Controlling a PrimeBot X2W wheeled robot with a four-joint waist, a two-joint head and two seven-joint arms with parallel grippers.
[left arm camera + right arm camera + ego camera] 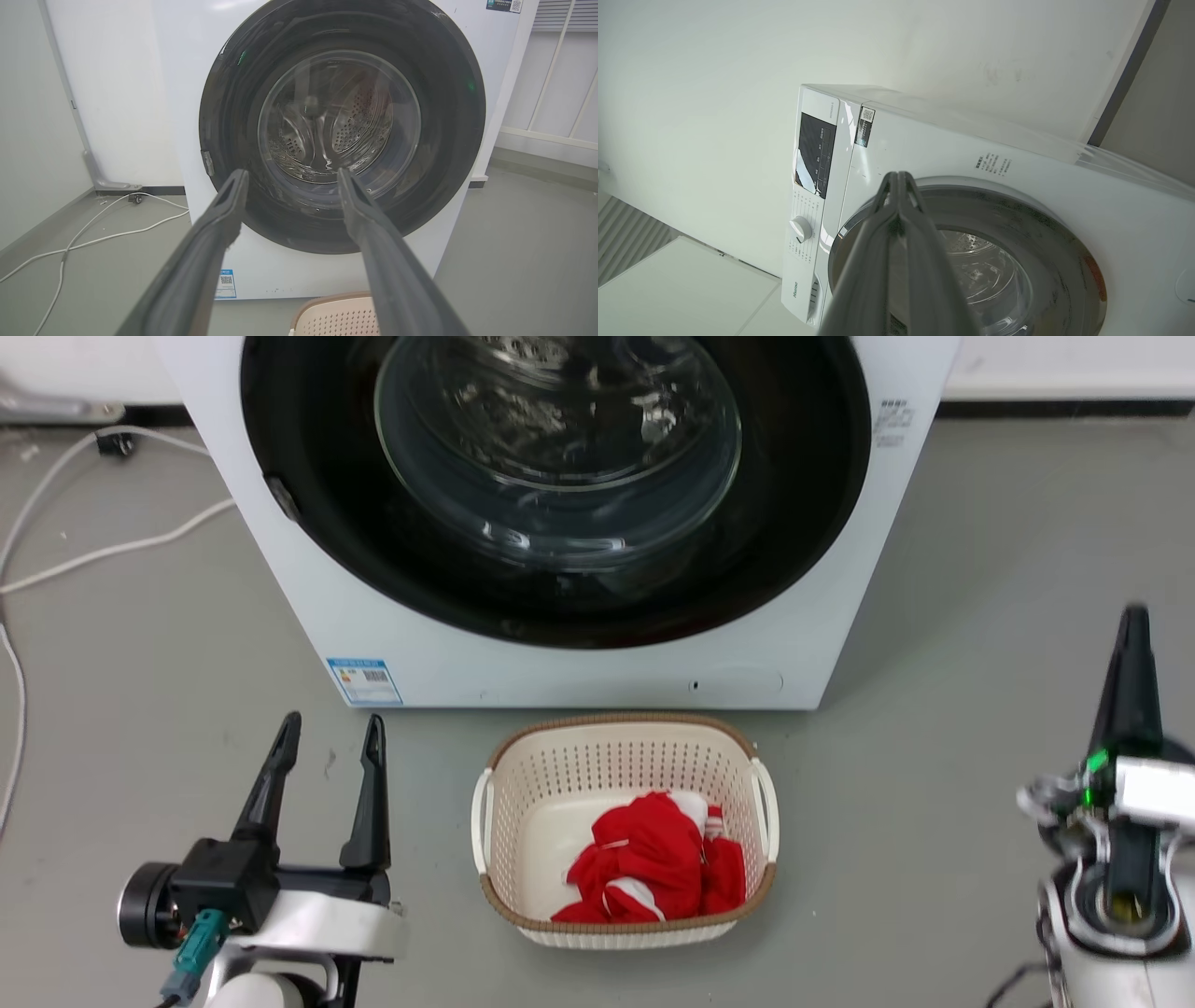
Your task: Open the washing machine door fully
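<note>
Nearest in the head view, the left hand [331,726] hovered low at the near left with its two dark fingers spread wide and nothing between them, while the right hand [1134,621] stood at the near right, seen edge-on. Between them a cream basket [621,719] sat on the grey floor [934,616], holding a crumpled red and white cloth [653,868]. Just beyond the basket stood the white washing machine [579,672], and the washing machine door [557,457], a glossy black disc with a glass bowl at its centre, lay flat against the machine's front. White cables [93,555] trailed across the floor at the far left. In the left wrist view, the left hand [292,173] pointed at the lower half of the washing machine door [341,121], well short of it, fingers wide apart; the basket [336,308] showed below. In the right wrist view, the right hand [899,175] had its fingers pressed together at the tips, gripping nothing, with the washing machine door [1017,210] beyond and a dial [801,229] on the machine's panel.
</note>
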